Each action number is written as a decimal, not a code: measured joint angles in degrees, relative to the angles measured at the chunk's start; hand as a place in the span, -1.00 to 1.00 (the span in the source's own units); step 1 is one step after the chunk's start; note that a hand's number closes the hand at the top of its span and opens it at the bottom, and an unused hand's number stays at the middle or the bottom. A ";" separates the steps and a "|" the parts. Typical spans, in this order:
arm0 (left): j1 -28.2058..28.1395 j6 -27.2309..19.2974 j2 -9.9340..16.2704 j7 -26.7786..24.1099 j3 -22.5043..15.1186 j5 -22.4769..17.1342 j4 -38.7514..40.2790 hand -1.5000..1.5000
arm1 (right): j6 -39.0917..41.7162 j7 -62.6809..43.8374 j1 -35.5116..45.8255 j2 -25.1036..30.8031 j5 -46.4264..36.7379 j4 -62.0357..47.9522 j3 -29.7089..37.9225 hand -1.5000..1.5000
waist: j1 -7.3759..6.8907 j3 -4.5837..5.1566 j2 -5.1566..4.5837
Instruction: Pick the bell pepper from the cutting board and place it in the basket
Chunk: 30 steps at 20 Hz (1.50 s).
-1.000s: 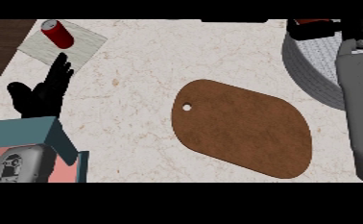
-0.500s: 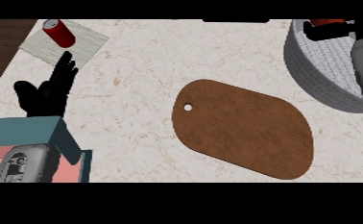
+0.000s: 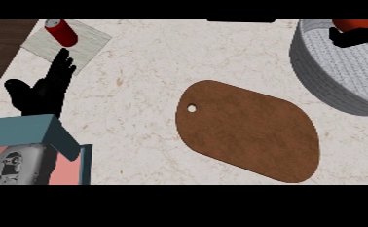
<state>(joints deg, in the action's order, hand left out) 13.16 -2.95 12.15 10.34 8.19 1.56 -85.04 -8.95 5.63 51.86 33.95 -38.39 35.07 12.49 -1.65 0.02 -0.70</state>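
Matt brown wooden cutting board [image 3: 248,131]

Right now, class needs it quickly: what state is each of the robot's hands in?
Left hand: open, fingers straight, holding nothing.
Right hand: over the basket beside the red bell pepper; its state cannot be told.
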 measured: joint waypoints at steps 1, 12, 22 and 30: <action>0.13 0.22 0.11 -0.02 0.04 -0.14 0.09 0.00 | -1.36 1.44 -0.28 0.89 -2.09 0.01 -1.51 1.00 | -0.11 -0.01 -0.08; -1.23 0.30 -0.60 -0.76 -0.41 0.17 -0.82 0.00 | -13.61 7.30 5.33 2.71 -13.82 -11.07 -6.55 1.00 | -0.42 -0.10 0.03; -0.37 -0.11 -1.74 -1.87 -1.06 0.84 1.09 0.00 | -7.73 3.95 11.44 3.83 -19.34 -22.59 -9.01 1.00 | -0.88 -0.09 -0.28; 0.25 0.15 -1.57 -0.88 -1.24 0.89 0.35 0.00 | -8.72 6.07 10.73 4.89 -19.88 -26.24 -8.32 1.00 | -1.19 -0.15 -0.46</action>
<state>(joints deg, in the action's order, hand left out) 13.41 -2.80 10.57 9.45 6.95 2.46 -84.70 -17.67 11.70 62.59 38.84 -58.27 8.83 4.17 -2.85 -0.13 -1.16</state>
